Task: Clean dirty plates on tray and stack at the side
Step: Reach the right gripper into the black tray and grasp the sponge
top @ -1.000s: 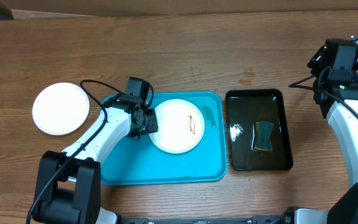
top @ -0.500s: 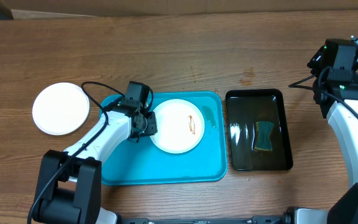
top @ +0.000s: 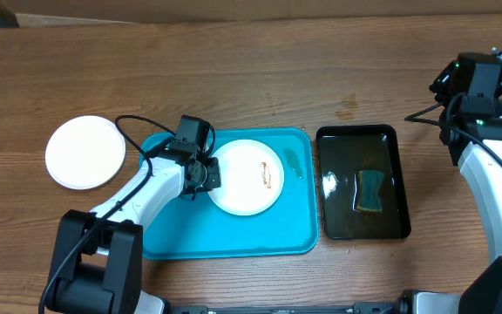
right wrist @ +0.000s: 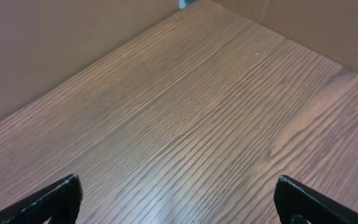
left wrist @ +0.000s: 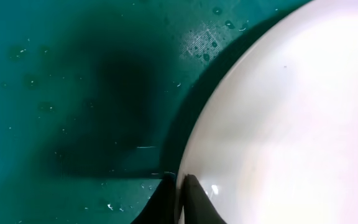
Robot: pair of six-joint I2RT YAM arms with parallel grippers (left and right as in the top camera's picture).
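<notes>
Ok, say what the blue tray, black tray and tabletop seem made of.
Blue tray: likely plastic, smooth, moulded rounded corners, droplets beading. Black tray: probably plastic, glossy, bright reflections. Tabletop: wood or wood-look laminate, matte, visible grain.

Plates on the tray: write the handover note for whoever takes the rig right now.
Left gripper: shut on the left rim of the smeared white plate, which lies on the turquoise tray.
Right gripper: open, empty, raised over bare table.
Done: a second plate, white, lies on the table left of the tray.
Left: wipe the smear, stack this plate on the second plate. Sponge sits in the black tray.
</notes>
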